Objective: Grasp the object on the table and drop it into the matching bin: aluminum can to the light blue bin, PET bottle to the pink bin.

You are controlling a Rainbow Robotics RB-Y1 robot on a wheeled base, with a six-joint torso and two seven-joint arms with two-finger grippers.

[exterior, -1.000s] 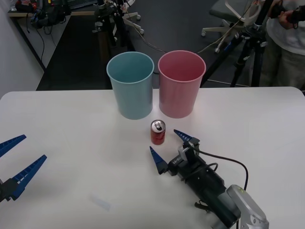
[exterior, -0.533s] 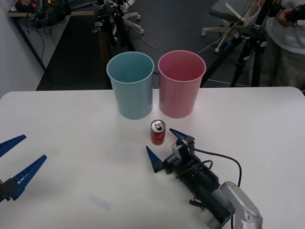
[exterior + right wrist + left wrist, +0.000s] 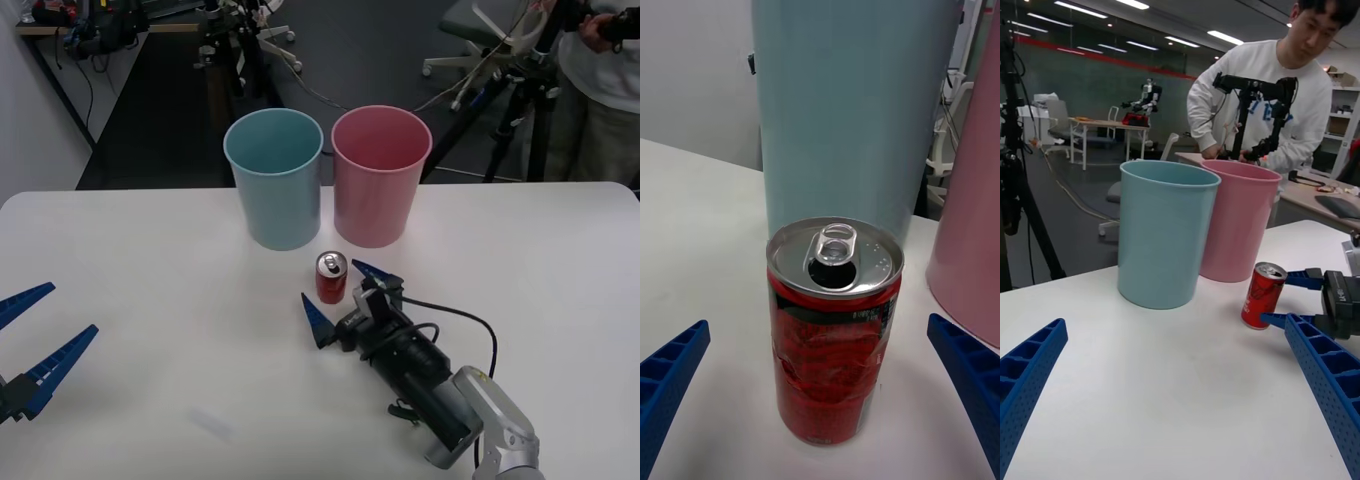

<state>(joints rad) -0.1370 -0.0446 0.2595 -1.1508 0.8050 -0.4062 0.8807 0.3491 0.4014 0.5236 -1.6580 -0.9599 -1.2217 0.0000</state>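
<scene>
At the lower left of the front view, the left tool (image 3: 40,340) is waiting over the white table (image 3: 150,300) with its blue fingers spread apart and nothing between them. Nearer the middle, the right tool (image 3: 345,292) is lying low over the table at the lower centre of the frame, its jaws released and wide. One finger is sitting just beside the red aluminum can (image 3: 331,277) on its right, the other below and left of it, so the can is standing at the mouth of the tool, not yet fully between the fingers. The step in hand looks like the approach before the grasp. The next move probably calls for sliding a little farther forward until the fingers flank the can's body, then clenching without knocking it over. Just beyond the can, at the upper centre of the frame, the light blue bin (image 3: 274,180) and the pink bin (image 3: 379,176) are standing upright side by side, almost touching. Counting: one can, two bins, two tools.
</scene>
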